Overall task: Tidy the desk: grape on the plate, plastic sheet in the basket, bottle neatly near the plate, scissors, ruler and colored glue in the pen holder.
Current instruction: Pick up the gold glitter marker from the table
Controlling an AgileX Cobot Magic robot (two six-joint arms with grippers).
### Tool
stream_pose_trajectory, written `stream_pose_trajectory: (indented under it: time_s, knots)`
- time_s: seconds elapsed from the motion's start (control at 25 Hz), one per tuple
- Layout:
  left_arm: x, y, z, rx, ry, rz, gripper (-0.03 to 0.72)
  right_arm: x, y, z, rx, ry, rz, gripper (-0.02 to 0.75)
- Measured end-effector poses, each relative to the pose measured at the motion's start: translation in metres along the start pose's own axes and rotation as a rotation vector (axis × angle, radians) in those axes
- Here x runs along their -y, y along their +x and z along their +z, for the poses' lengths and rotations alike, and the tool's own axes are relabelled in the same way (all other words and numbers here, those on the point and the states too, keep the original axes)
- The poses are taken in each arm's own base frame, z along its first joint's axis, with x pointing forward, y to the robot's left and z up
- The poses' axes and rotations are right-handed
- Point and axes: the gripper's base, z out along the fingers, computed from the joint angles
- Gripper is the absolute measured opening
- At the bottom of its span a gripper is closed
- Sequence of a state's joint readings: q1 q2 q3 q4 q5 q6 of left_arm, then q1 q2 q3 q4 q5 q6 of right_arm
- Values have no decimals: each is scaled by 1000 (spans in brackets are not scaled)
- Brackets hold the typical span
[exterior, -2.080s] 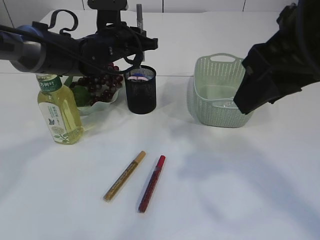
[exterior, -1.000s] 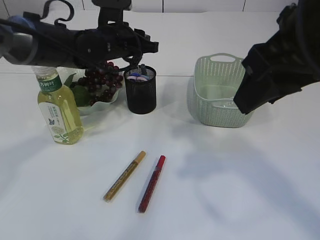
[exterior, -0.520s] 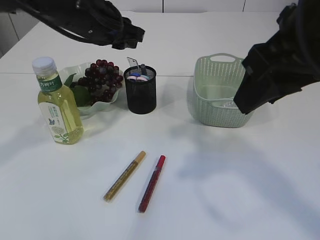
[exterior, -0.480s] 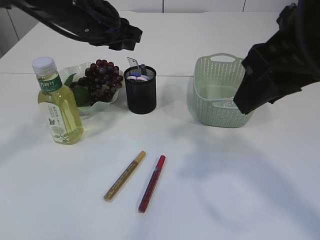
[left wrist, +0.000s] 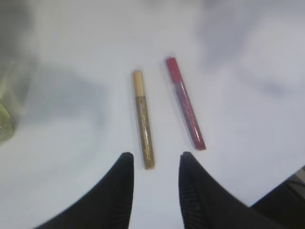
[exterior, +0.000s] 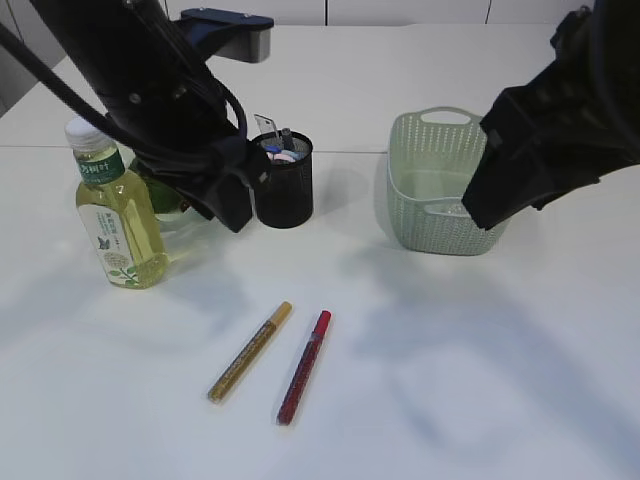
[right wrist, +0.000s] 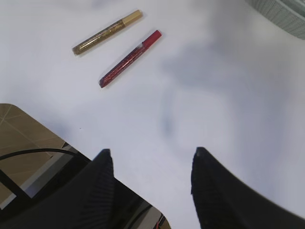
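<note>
Two colored glue pens lie side by side on the white table: a gold one (exterior: 250, 352) (left wrist: 143, 126) (right wrist: 107, 32) and a red one (exterior: 304, 367) (left wrist: 185, 102) (right wrist: 129, 58). My left gripper (left wrist: 155, 160) hangs open and empty above the near end of the gold pen, not touching it. The black mesh pen holder (exterior: 281, 180) holds the scissors' handles (exterior: 283, 152) and a clear ruler (exterior: 265, 128). The bottle (exterior: 117, 215) stands upright left of the plate (exterior: 180, 228). My left arm (exterior: 170, 110) hides the grape. My right gripper (right wrist: 151, 153) is open and empty, high over bare table.
A pale green basket (exterior: 440, 185) (right wrist: 286, 14) stands at the back right, partly behind my right arm (exterior: 550, 120); I cannot tell what is in it. The table's front edge shows under the right gripper.
My left arm has swung from over the pen holder forward. It now covers the plate of grapes, and its gripper points down toward the two pens. The right arm has not moved.
</note>
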State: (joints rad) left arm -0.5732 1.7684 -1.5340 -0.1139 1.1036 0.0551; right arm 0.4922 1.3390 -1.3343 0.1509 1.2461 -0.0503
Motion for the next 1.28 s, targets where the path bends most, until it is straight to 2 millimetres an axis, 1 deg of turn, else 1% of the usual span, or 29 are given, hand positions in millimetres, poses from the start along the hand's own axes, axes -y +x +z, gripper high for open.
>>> stream_pose_trajectory:
  time_s: [0.08, 0.16, 0.36, 0.52, 0.6, 0.8, 0.96, 1.08, 1.16, 1.28]
  knots:
    - [7, 3, 3, -45, 10, 3, 246, -1, 0, 0, 1, -12, 4, 417]
    - [9, 6, 10, -97, 10, -7, 262, -2, 0, 0, 1, -26, 9, 417]
    - [4, 7, 36, -182, -30, -39, 292, -3, 0, 0, 1, -29, 10, 419]
    - [0, 18, 68, -261, -35, -62, 299, -3, 0, 0, 1, -29, 10, 419]
    - [-1, 22, 81, -271, -39, -80, 300, -3, 0, 0, 1, -29, 10, 418]
    - [-4, 20, 106, -237, -44, -99, 302, -3, 0, 0, 1, -29, 10, 418]
    - [-7, 21, 134, -256, -49, -116, 303, -3, 0, 0, 1, -29, 10, 418]
    - [-4, 24, 154, -275, -51, -117, 304, -2, 0, 0, 1, -27, 9, 418]
    - [-1, 25, 163, -281, -51, -111, 305, -2, 0, 0, 1, -27, 9, 418]
    - [1, 25, 171, -276, -51, -108, 306, -2, 0, 0, 1, -26, 9, 418]
